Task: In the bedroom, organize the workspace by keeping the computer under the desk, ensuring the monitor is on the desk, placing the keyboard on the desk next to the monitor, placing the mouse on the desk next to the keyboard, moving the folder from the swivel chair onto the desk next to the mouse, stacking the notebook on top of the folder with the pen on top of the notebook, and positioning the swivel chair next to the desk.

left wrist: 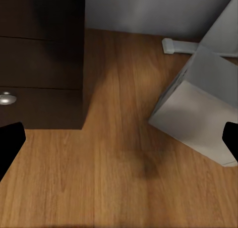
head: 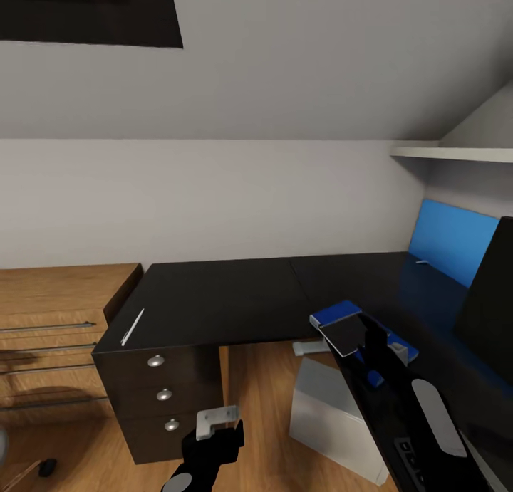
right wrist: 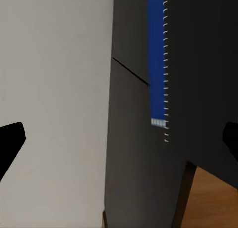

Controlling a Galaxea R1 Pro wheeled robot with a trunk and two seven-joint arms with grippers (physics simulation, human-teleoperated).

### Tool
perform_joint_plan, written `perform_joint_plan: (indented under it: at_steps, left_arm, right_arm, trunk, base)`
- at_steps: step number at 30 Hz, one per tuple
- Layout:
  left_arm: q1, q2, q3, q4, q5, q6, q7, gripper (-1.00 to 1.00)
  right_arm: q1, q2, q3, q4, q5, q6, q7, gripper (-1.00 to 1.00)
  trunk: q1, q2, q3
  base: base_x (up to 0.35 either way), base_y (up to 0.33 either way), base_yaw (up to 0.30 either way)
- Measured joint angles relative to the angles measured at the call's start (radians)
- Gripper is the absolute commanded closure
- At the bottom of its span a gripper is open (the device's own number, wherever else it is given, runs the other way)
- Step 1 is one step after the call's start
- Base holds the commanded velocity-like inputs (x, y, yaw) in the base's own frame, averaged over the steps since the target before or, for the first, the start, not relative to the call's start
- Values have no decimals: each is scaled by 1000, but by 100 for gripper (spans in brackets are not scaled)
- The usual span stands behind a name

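Fingers on both grippers look spread wide, holding nothing. Folder point(head: 363, 335) lies flat on the black table point(head: 214, 300) near the inner corner. Probably light, stiff, slick, so pinch an overhanging edge.

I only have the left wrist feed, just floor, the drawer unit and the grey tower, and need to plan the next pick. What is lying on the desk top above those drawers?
Observer: A thin white stick, probably the pen, lies near the desk edge above the drawer pedestal.
Operator: Where is the folder?
Observer: The blue folder is on the desk's right wing, above the computer, and the black notebook appears to lie on it.
Operator: Is the right gripper carrying anything?
Observer: No. The right gripper is open, with nothing between its fingers.
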Motion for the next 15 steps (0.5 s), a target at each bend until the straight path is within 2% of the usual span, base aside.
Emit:
perform_joint_plan:
  at_steps: [9, 15]
  left_arm:
    - [0, 0, 0, 0, 0, 0, 1, -100]
    - [0, 0, 0, 0, 0, 0, 2, -100]
  right_arm:
    - [0, 1, 7, -11, 2, 0, 3, -100]
    - [0, 1, 44, -44, 5, 0, 2, -100]
  trunk:
    - [-35, 63, 28]
    - [-58, 105, 47]
  base:
    - [0, 0, 0]
    - [0, 0, 0]
